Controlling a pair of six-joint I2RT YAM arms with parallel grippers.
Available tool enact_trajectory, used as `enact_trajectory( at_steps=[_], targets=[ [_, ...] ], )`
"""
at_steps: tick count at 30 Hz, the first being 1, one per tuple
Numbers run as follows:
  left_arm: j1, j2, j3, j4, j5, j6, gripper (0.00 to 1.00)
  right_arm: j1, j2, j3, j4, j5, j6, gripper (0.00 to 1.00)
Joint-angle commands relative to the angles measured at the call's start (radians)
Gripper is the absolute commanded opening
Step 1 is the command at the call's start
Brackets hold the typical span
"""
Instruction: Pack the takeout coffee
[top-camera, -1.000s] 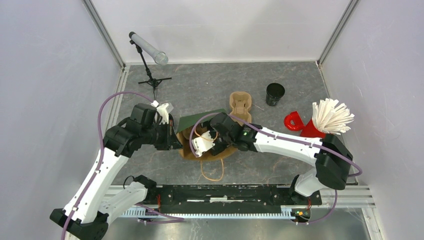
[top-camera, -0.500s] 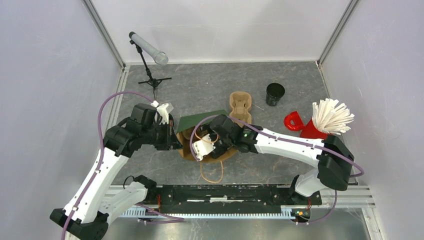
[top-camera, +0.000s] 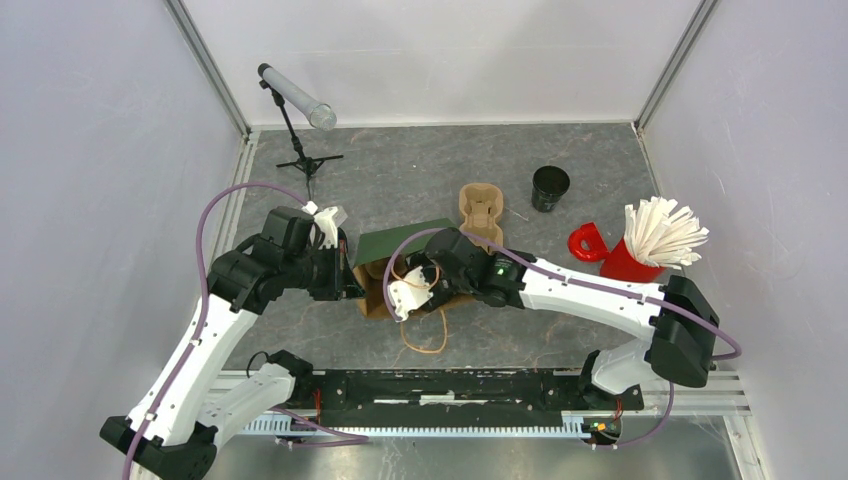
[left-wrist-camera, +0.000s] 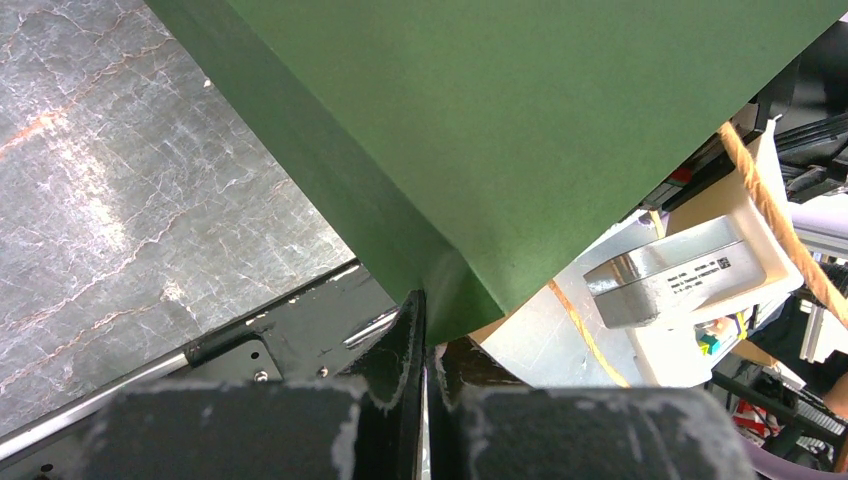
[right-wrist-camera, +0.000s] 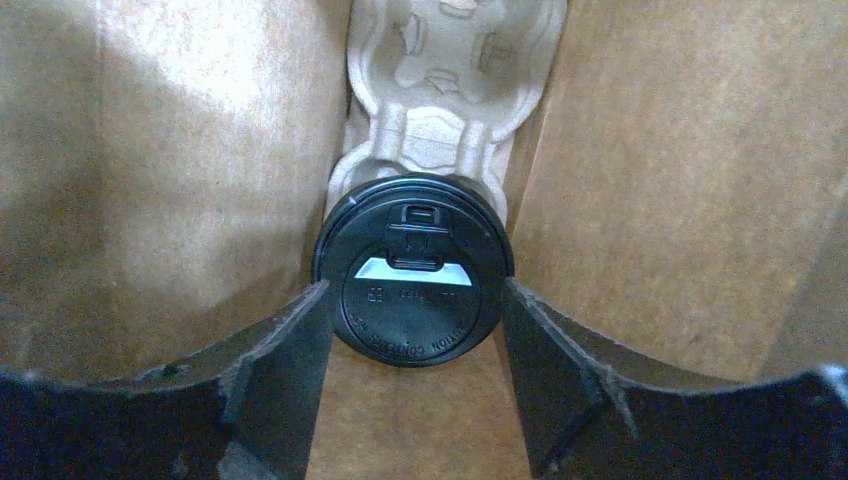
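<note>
The takeout coffee (right-wrist-camera: 412, 270), a black cup with a black sip lid, stands in a pulp tray (right-wrist-camera: 450, 90) at the bottom of the paper bag (right-wrist-camera: 650, 200). My right gripper (right-wrist-camera: 415, 292) reaches down into the bag, its fingers (right-wrist-camera: 285, 370) spread to either side of the lid, tips just over the rim, not clamped on it. The left gripper (left-wrist-camera: 425, 310) is shut on the bag's green upper edge (left-wrist-camera: 520, 120) and holds the mouth open. From the top view the green flap (top-camera: 400, 243) shows, and the cup is hidden inside.
A lidless black cup (top-camera: 550, 187) stands at the back right, a second pulp tray (top-camera: 481, 212) lies behind the bag. A red holder with white sticks (top-camera: 640, 245) is at the right, a tripod with a tube (top-camera: 300, 130) at the back left. The bag's rope handle (top-camera: 425, 335) lies toward the arms.
The right gripper's jaws have narrowed toward the lid, and the right arm's elbow has shifted right. The left arm has stayed put, holding the bag edge.
</note>
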Motion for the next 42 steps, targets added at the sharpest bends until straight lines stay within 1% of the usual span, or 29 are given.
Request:
enact_trajectory(
  at_steps=[1,3,8,12,19,30,32,38,42],
  targets=[
    [-0.001,0.0,0.03,0.008,0.022,-0.024,0.02,-0.001,-0.031,-0.013,0.052,0.016,0.009,0.64],
    [-0.001,0.0,0.031,0.008,0.024,-0.023,0.02,-0.004,-0.026,-0.017,0.061,0.014,0.011,0.6],
    [0.0,-0.001,0.033,0.008,0.024,-0.023,0.02,-0.01,-0.016,-0.027,0.075,0.02,0.018,0.54],
    [-0.001,0.001,0.036,0.008,0.026,-0.024,0.02,-0.024,-0.009,-0.049,0.116,0.027,0.015,0.51],
    [-0.002,-0.003,0.035,0.008,0.027,-0.027,0.02,-0.046,0.023,-0.089,0.198,0.058,-0.001,0.4],
    [-0.001,-0.003,0.035,0.009,0.027,-0.026,0.02,-0.065,0.042,-0.098,0.226,0.048,0.022,0.39],
    [-0.002,-0.003,0.036,0.01,0.026,-0.026,0.02,-0.066,0.039,-0.084,0.207,0.044,0.025,0.39],
    [-0.001,0.003,0.05,0.002,0.01,-0.032,0.02,-0.061,0.006,0.001,0.049,0.013,0.056,0.4],
    [-0.001,0.01,0.06,-0.004,0.013,-0.035,0.02,-0.045,-0.038,0.013,-0.031,-0.003,0.077,0.4]
  ],
)
